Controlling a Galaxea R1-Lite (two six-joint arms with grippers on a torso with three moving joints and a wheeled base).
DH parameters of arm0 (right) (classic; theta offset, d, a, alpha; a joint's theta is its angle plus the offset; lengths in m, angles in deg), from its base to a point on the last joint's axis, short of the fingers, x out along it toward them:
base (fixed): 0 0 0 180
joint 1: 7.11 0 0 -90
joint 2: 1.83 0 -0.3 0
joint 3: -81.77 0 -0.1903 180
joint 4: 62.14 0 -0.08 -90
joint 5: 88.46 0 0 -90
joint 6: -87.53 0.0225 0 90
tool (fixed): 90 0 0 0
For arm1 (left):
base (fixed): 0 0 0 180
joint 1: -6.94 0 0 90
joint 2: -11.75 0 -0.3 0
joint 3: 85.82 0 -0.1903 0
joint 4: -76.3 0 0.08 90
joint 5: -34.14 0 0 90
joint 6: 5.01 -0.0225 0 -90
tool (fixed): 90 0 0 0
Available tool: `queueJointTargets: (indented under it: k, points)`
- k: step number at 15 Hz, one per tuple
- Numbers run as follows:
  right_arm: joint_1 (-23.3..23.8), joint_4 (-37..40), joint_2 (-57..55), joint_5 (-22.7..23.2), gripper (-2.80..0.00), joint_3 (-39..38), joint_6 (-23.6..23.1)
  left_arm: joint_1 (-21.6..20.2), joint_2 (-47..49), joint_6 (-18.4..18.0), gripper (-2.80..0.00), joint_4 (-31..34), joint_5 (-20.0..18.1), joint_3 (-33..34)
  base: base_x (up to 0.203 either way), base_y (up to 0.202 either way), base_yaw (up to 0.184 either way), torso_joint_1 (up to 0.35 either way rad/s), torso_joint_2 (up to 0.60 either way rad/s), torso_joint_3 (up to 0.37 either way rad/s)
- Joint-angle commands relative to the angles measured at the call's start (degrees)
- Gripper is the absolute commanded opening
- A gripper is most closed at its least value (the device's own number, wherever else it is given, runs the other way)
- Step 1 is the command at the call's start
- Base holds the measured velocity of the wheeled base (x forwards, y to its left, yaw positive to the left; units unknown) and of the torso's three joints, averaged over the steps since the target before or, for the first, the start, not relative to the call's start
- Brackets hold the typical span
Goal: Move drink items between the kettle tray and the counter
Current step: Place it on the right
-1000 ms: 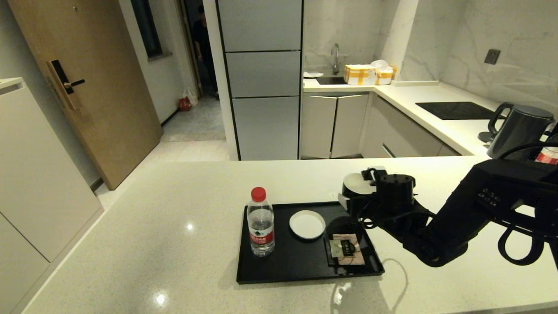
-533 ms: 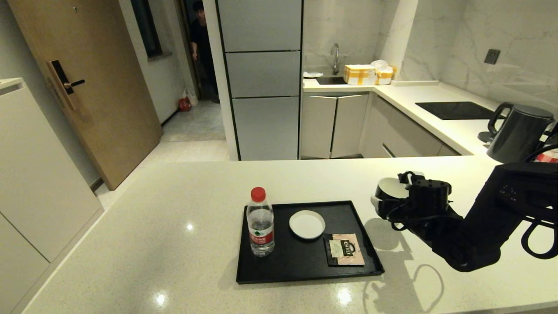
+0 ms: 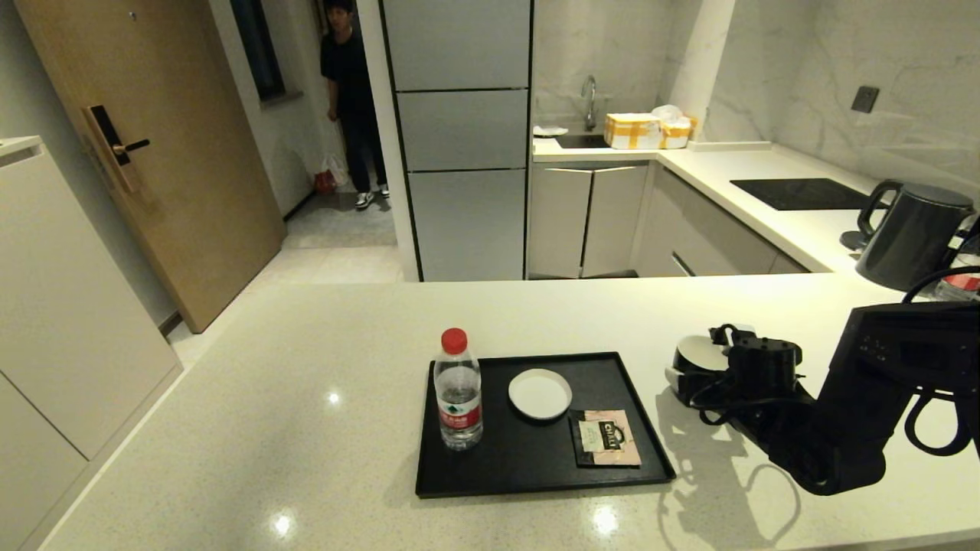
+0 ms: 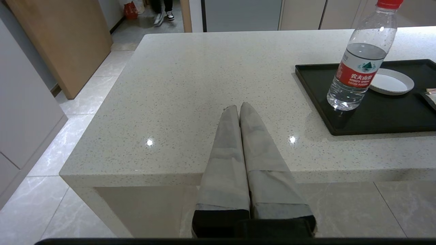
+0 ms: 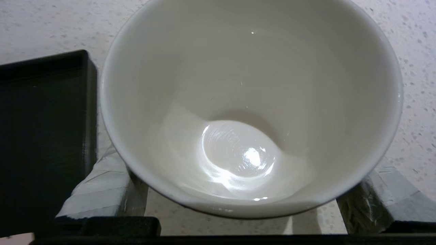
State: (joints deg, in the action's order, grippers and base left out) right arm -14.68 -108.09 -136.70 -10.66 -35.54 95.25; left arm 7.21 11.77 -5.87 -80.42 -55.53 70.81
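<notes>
The black cup (image 3: pixel 698 352) with a white inside (image 5: pixel 252 102) sits low over the counter (image 3: pixel 306 428), just right of the black kettle tray (image 3: pixel 528 463). My right gripper (image 3: pixel 693 371) is shut on the cup, with one taped finger (image 5: pixel 102 187) on each side of it. I cannot tell whether its base touches the stone. The pink-and-black tea sachet (image 3: pixel 607 438) lies flat in the tray's front right corner. My left gripper (image 4: pixel 238 108) is shut and empty, hovering at the counter's front left edge, out of the head view.
A water bottle (image 3: pixel 458 398) and a white saucer (image 3: pixel 540 393) stand on the tray. A dark kettle (image 3: pixel 911 229) and the hob panel (image 3: pixel 800 193) are at the far right. A person (image 3: pixel 348 84) stands in the doorway.
My right arm has carried the cup from above the tray's back right corner rightwards and down to the counter beside the tray. A person has stepped into the doorway.
</notes>
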Motion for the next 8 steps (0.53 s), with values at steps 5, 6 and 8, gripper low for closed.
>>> queueJointTargets:
  k: [5, 6, 8]
  points:
    - [0.01, -0.38, -0.95, -0.01, -2.8, -1.33, 0.02, 0.0, -0.11, -0.03, -2.8, 0.01, 0.02, 0.09, 0.0, 0.0, 0.0, 0.0, 0.0, 0.0]
    - [-0.05, -0.43, -1.0, -0.01, -2.8, -1.68, 0.02, 0.0, -0.11, -0.03, -2.8, 0.01, 0.02, 0.09, 0.0, 0.0, 0.0, 0.0, 0.0, 0.0]
    - [0.01, -0.38, -0.64, -0.01, -2.8, -1.71, 0.02, 0.0, -0.11, -0.03, -2.8, 0.01, 0.02, 0.09, 0.0, 0.0, 0.0, 0.0, 0.0, 0.0]
